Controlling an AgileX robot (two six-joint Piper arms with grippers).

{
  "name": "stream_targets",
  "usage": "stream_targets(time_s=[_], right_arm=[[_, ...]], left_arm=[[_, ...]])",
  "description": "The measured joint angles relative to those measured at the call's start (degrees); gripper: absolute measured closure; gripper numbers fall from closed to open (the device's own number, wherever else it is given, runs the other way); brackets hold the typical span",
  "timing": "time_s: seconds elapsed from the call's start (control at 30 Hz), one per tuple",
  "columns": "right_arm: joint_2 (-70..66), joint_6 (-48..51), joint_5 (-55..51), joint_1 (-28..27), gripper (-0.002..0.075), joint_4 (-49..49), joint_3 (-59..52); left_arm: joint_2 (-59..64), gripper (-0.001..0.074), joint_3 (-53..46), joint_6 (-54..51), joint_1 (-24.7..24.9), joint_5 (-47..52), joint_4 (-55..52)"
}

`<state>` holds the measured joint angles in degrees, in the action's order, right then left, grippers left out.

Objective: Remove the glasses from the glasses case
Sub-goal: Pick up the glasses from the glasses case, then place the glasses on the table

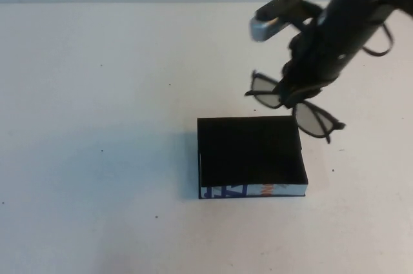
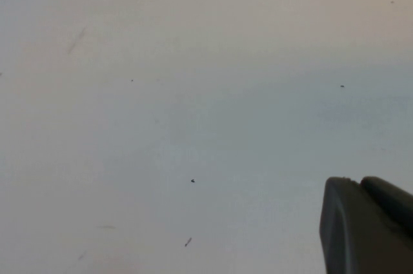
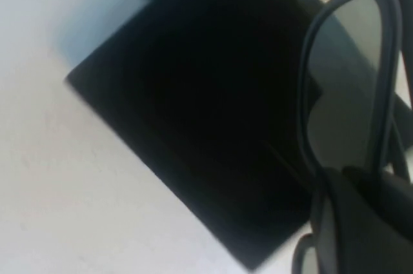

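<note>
The glasses case (image 1: 250, 156) is a shallow open black box with a white front edge and blue lettering, at the table's middle right. It looks empty. My right gripper (image 1: 288, 93) hangs just above the case's far right corner, shut on the bridge of the dark-framed glasses (image 1: 313, 120). The glasses hang in the air, tilted, one lens left and one right. In the right wrist view a lens (image 3: 352, 74) shows beside the case's dark inside (image 3: 200, 113). My left gripper (image 2: 361, 187) shows only in the left wrist view, shut and empty over bare table.
The white table (image 1: 97, 126) stretches wide to the left of and in front of the case. The right arm and its wrist camera (image 1: 274, 19) rise at the far right. A pale wall runs along the far edge.
</note>
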<state>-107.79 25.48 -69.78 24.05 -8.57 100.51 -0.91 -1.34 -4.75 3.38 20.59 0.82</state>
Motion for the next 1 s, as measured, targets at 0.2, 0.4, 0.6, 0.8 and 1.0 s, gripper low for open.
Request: stream_targets(time_s=[0.2, 0.4, 0.6, 0.8, 1.0], right_arm=[[12.09, -9.07, -0.08, -11.16, 0.0711, -6.51, -14.34], [19.5, -10.0, 2.73, -18.29, 0.0711, -8.34, -32.89], [20.62, -11.4, 17.59, -18.93, 0.0711, -9.86, -44.55], [20.62, -11.61, 27.49, -18.93, 0.0711, -11.49, -47.58], [17.89, -11.61, 30.7, -18.93, 0.0711, -11.9, -47.84]], left_arm=[[0.0, 0.0739, 0.0, 0.0, 0.0, 0.0, 0.0], [0.0, 0.0739, 0.0, 0.0, 0.0, 0.0, 0.0], [0.0, 0.0739, 0.0, 0.0, 0.0, 0.0, 0.0], [0.0, 0.0739, 0.0, 0.0, 0.0, 0.0, 0.0], [0.0, 0.0739, 0.0, 0.0, 0.0, 0.0, 0.0]])
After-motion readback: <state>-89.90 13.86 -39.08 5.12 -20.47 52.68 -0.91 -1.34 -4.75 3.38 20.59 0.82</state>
